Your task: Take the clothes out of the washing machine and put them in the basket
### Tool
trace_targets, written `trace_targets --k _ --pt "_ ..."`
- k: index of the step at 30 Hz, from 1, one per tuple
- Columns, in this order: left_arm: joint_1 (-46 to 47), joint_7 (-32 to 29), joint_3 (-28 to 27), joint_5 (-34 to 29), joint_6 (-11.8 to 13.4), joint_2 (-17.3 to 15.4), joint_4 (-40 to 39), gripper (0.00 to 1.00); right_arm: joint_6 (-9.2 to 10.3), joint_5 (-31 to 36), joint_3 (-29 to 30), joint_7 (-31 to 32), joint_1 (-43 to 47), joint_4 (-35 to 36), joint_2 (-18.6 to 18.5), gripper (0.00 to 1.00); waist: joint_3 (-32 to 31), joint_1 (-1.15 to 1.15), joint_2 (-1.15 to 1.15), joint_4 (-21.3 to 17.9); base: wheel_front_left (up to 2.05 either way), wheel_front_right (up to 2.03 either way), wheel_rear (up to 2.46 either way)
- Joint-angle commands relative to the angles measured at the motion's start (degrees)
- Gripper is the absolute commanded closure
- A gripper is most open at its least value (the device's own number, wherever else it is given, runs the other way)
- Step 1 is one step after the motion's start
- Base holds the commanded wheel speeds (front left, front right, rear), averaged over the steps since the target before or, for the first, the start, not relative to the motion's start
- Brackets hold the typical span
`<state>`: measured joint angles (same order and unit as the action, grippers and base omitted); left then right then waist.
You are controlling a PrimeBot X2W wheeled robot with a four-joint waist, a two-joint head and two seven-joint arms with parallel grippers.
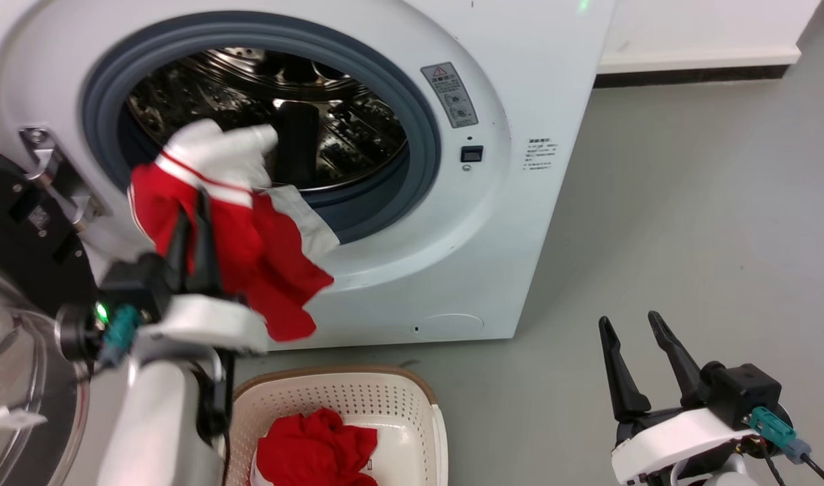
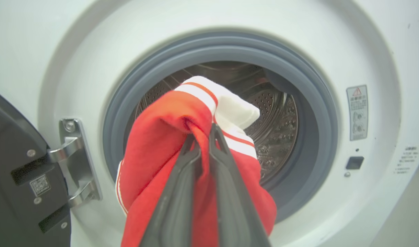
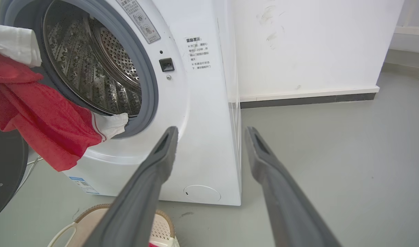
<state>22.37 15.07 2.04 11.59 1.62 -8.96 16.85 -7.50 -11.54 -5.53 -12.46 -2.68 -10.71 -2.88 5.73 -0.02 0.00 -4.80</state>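
My left gripper (image 1: 191, 206) is shut on a red garment with white panels (image 1: 250, 236), held in front of the washing machine (image 1: 513, 202) porthole, with one white corner still draped over the grey rubber rim. In the left wrist view the fingers (image 2: 223, 161) pinch the red fabric (image 2: 154, 144) before the steel drum (image 2: 278, 123). A second red garment (image 1: 314, 452) lies in the cream basket (image 1: 398, 398) on the floor below. My right gripper (image 1: 631, 331) hangs open and empty at the lower right, apart from the machine; the right wrist view shows the garment (image 3: 41, 123) at its left.
The black-framed glass door (image 1: 20, 283) stands open at the left, hinged beside the porthole. Grey floor (image 1: 688, 236) stretches to the right of the machine, with a white wall and dark skirting (image 1: 688, 74) behind.
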Motion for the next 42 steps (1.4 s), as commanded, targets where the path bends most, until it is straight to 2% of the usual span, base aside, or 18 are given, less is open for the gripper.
trace_targets --k 1,6,10,14,19,26,32,42 --pt "-2.25 0.14 0.64 -0.48 0.15 0.39 -1.24 1.00 0.02 0.27 0.29 0.18 0.81 0.55 0.00 0.00 -0.83 0.02 0.00 0.95 0.00 0.00 0.00" --pt "-11.32 -1.23 2.33 -0.26 0.72 1.56 -4.92 1.00 0.02 0.73 0.13 1.21 1.76 1.76 0.01 0.00 -1.38 0.02 0.00 1.55 0.00 0.00 0.00" --pt "-17.82 -3.12 3.78 0.24 1.09 2.52 -4.56 1.00 0.02 1.06 0.05 1.73 1.69 2.97 0.02 0.00 -0.52 0.02 0.00 1.91 0.00 0.00 0.00" --pt "-22.31 -3.74 5.18 1.53 1.64 3.92 -1.93 1.00 0.02 1.16 -0.11 2.06 1.23 3.81 0.02 0.00 1.17 0.02 0.00 2.30 0.00 0.00 0.00" --pt "-23.60 -3.28 6.71 3.24 2.00 5.07 3.72 1.00 0.03 1.18 -0.71 1.89 -0.31 4.53 0.02 0.00 4.83 0.02 0.00 2.15 0.00 0.00 0.00" --pt "-17.11 -1.27 7.53 4.76 1.69 5.61 12.31 1.00 0.02 1.38 -1.21 1.49 -3.75 5.46 0.03 0.00 13.11 0.02 0.00 1.42 0.00 0.00 0.00" --pt "-7.22 -0.53 7.00 5.50 0.26 5.49 25.16 1.00 0.02 1.10 -2.63 0.65 -8.18 5.72 0.03 0.00 21.79 0.02 0.00 -0.60 0.00 0.00 0.00" --pt "6.57 0.19 3.27 7.71 0.85 4.32 42.73 1.00 0.03 0.15 -4.41 -1.14 -13.37 4.38 0.03 0.00 32.81 0.02 0.00 -4.71 0.00 0.00 0.00"
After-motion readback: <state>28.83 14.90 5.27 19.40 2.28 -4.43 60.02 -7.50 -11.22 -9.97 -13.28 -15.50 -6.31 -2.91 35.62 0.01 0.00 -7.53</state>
